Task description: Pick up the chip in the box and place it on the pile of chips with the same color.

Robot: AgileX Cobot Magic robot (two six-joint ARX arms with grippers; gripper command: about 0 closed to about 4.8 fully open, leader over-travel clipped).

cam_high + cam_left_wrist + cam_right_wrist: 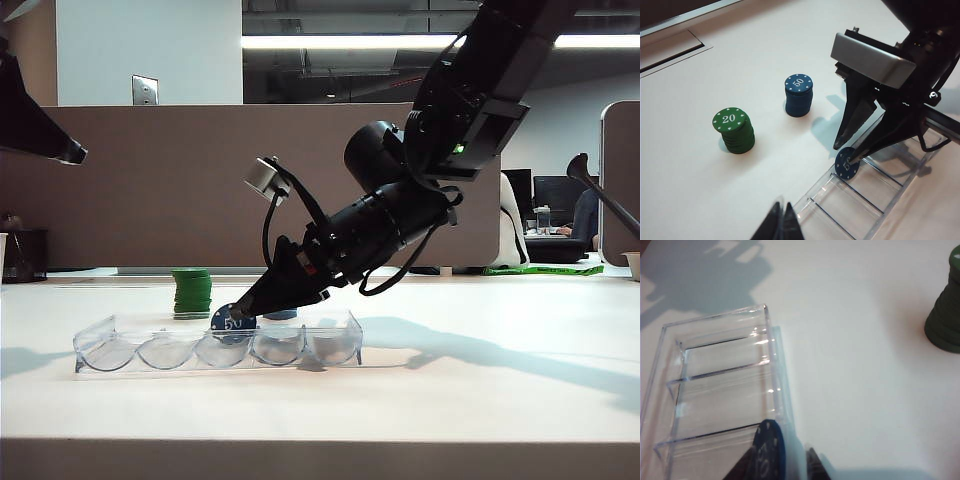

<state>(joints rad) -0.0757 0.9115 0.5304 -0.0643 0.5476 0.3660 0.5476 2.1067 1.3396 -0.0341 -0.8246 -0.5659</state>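
Exterior view: white table (480,400), office behind; right gripper (243,315) closing on the chip (232,322); left gripper's (781,225) state unclear

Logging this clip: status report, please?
Right gripper closing on the round dark-blue "50" chip at the clear plastic tray. Left gripper idle, off to the side. Dark-blue stack unobstructed; green stack beside it.

Open-plan office, brown cubicle partition (180,185) behind the white table (480,400), strip ceiling light (340,42) overhead, monitors (560,200) — someone seated there (partly hidden) — beyond the right gripper (240,318), wall switch plate (145,90) above the partition.
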